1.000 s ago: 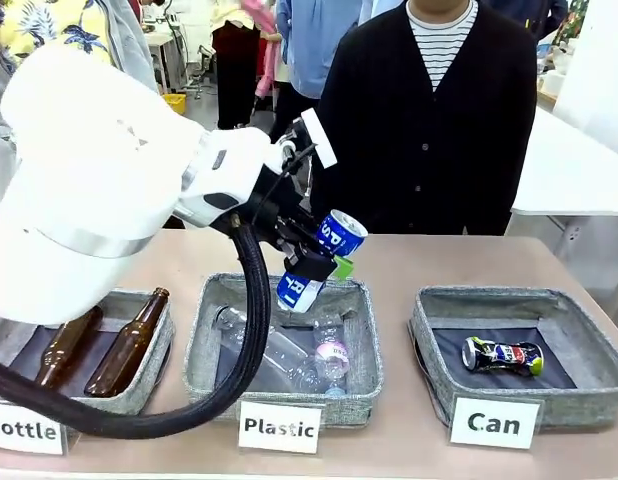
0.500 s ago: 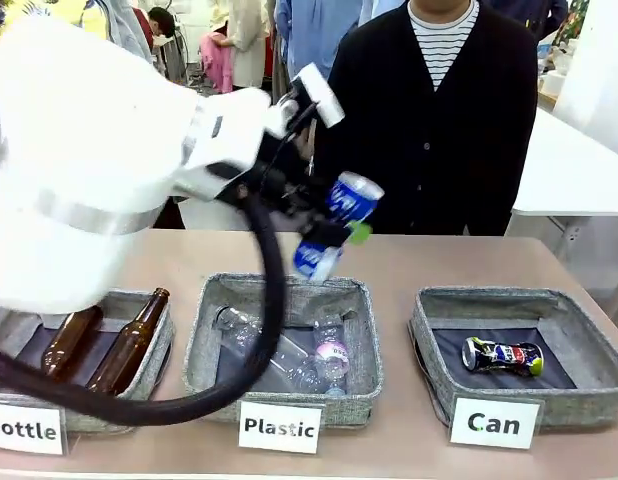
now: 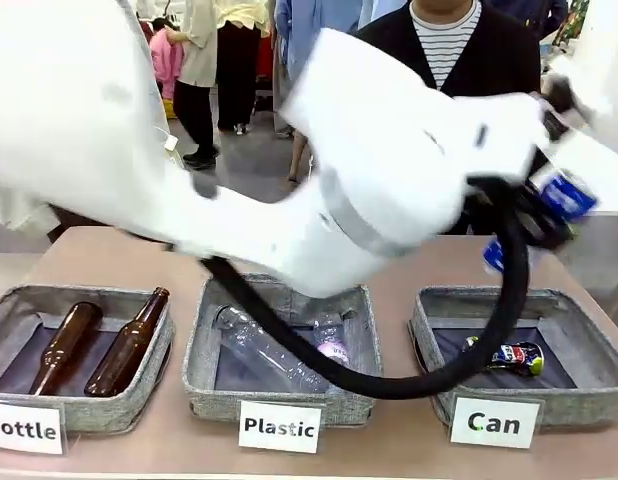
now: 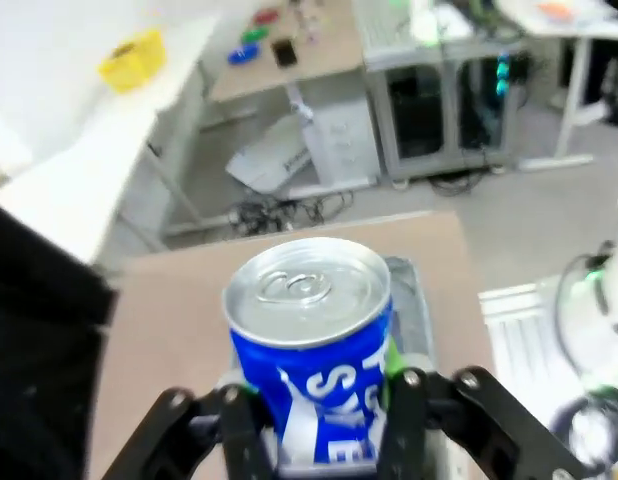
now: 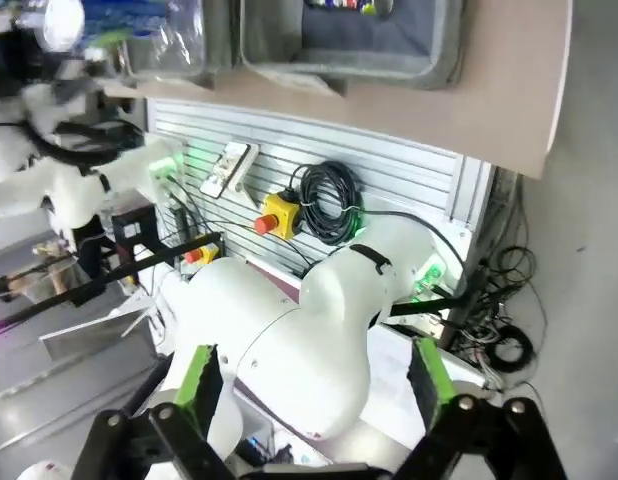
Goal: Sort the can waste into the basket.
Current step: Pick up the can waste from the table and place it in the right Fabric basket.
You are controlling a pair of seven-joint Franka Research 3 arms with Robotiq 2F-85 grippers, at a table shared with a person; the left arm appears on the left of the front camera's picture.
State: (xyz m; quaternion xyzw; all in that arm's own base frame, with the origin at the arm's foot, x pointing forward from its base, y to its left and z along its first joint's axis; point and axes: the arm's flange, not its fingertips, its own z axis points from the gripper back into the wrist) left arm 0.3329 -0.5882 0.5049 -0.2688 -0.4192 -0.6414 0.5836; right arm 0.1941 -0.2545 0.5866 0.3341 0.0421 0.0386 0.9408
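Observation:
My left gripper (image 3: 534, 228) is shut on the blue can with white print (image 3: 567, 192) and holds it tilted in the air above the far side of the basket signed "Can" (image 3: 427, 322). The left wrist view shows the blue can (image 4: 311, 345) top up between the left gripper's (image 4: 314, 405) fingers, with a grey basket rim (image 4: 414, 295) just behind it. The dented black can (image 3: 504, 354) lies inside that basket. My right gripper (image 5: 314, 385) stands open and holds nothing, looking at the robot's base, with the Can basket (image 5: 339, 50) at the picture's top.
The "Plastic" basket (image 3: 204, 330) holds clear bottles in the middle, and the "Bottle" basket (image 3: 9, 305) holds two brown glass bottles (image 3: 127, 342) at left. A person in a dark cardigan (image 3: 444, 45) stands at the far side. The left arm's black cable (image 3: 389, 385) loops over the Plastic and Can baskets.
The left arm has swung to the right with the blue can, from above the Plastic basket to above the Can basket. The dented can has not moved.

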